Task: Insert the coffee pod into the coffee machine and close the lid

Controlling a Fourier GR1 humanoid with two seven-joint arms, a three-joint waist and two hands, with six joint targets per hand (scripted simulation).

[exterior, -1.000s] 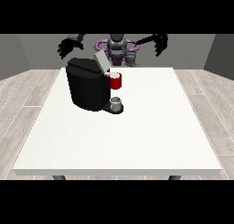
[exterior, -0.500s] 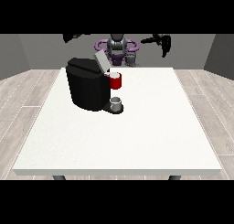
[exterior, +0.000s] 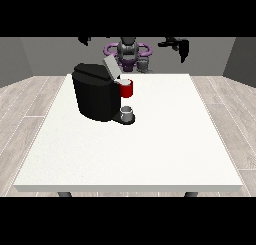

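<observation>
The black hand at the view's right [exterior: 179,45] hangs raised at about one o'clock from the table's middle, well above the far edge, its fingers drooping downward and relaxed, holding nothing. The black hand at the view's left [exterior: 84,39] shows only partly at about eleven o'clock, cut by the upper edge of the scene (whether its fingers are spread or curled I cannot tell). Between them sits the robot's grey and purple torso [exterior: 128,52], behind the far edge of the large white table [exterior: 150,149]. On the table's far-left part stands the black, boxy coffee machine [exterior: 95,95], its grey lid [exterior: 110,67] tilted up and open. At the machine's three o'clock side is its red pod holder [exterior: 127,88], with a pale top that may be the coffee pod, though I cannot tell. Just below it a small grey cup [exterior: 128,112] rests on the machine's base.
</observation>
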